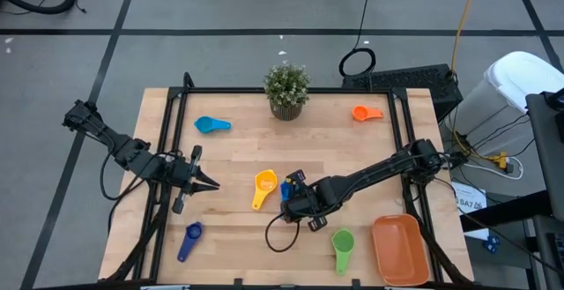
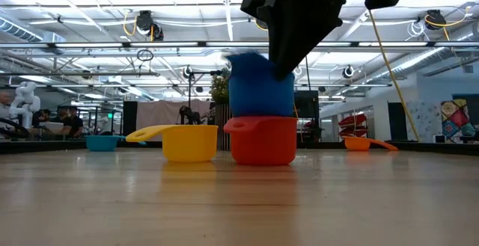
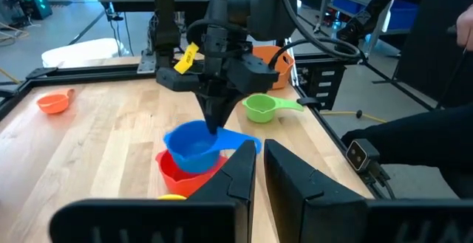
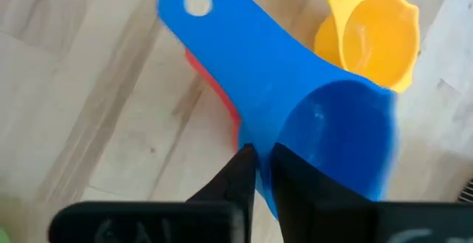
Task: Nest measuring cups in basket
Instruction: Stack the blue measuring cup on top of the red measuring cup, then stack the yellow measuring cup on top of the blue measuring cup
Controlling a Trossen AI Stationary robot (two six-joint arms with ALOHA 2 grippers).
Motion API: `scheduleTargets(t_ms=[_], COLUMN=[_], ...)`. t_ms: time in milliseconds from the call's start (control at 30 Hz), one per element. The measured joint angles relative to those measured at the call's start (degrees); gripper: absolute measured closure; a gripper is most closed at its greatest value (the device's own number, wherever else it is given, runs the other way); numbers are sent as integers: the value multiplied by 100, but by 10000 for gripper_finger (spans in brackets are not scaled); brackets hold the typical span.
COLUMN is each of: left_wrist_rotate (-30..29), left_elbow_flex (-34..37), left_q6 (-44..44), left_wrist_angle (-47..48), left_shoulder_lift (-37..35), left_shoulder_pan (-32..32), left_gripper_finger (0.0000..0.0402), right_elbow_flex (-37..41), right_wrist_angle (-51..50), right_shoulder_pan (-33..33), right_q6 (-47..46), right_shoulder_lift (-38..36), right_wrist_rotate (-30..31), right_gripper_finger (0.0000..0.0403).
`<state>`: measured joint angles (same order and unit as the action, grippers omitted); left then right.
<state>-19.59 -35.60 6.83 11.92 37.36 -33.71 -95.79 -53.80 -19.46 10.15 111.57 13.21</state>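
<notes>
Left wrist view: right gripper [image 3: 215, 125] pinches the blue plastic round measuring cup [image 3: 194, 144] directly over the red plastic cup [image 3: 179, 176], handle pointing away from the left gripper [image 3: 260, 170], shut on nothing

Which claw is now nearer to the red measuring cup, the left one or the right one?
Right. The right claw is directly above the red cup; the left claw waits well off to its side.

Robotics lab or workshop, exposed ceiling trusses [image 2: 150, 45], strip lights, wooden test table [image 1: 238, 162], floor cables

Right pincer [image 1: 292, 198] beside yellow cup [image 1: 264, 183], orange basket [image 1: 401, 252] near green cup [image 1: 342, 242]
</notes>
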Motion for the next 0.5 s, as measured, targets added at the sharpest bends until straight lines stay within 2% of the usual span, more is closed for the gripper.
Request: scheduleTargets(t_ms=[300, 500], left_wrist_rotate=[0, 0], left_elbow_flex=[-1, -1], left_q6=[20, 44], left_wrist_angle=[0, 0], left_shoulder_lift=[0, 0], left_shoulder_pan=[0, 0], left_gripper_finger=[366, 366], right_elbow_flex=[0, 5], right_wrist_angle=[0, 49], right_shoulder_pan=[2, 26], right_q6=[-197, -229], right_shoulder_lift=[0, 0], right_wrist_rotate=[26, 93], right_gripper_finger=[283, 259])
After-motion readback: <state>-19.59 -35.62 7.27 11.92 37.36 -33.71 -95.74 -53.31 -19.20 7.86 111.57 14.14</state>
